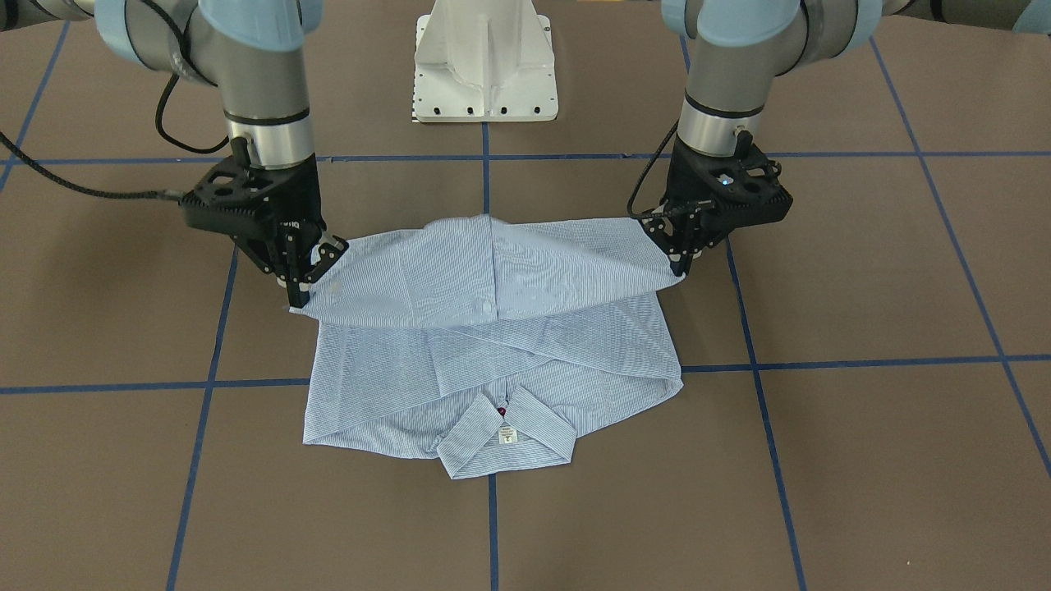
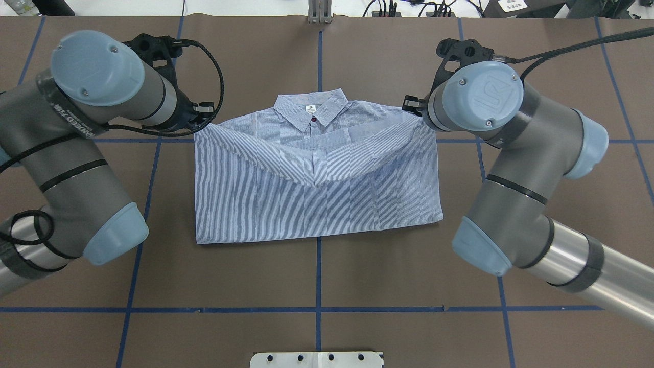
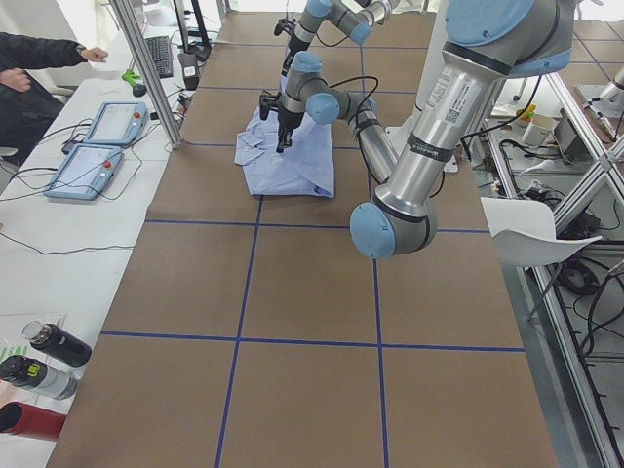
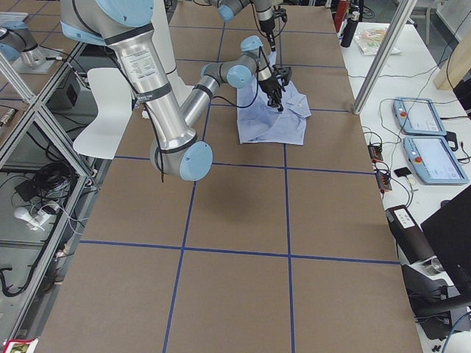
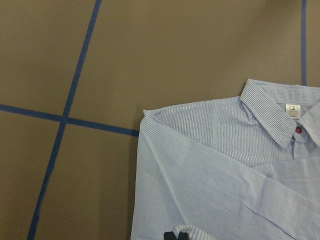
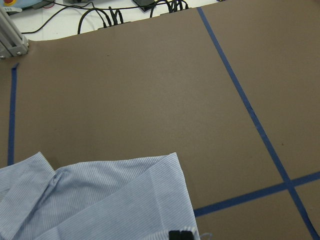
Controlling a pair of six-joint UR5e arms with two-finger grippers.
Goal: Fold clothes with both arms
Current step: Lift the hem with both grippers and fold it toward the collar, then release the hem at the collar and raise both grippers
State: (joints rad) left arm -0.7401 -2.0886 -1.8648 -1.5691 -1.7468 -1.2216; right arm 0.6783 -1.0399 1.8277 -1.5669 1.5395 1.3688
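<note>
Tightly, both jaws on corners of shirt.

From overhead, my wrist joints hide my left gripper and right gripper. Each wrist camera cuts my fingertips off at 6 o'clock. In the left one the shirt runs past 3 o'clock. The print on the neck label seems too small to read.
</note>
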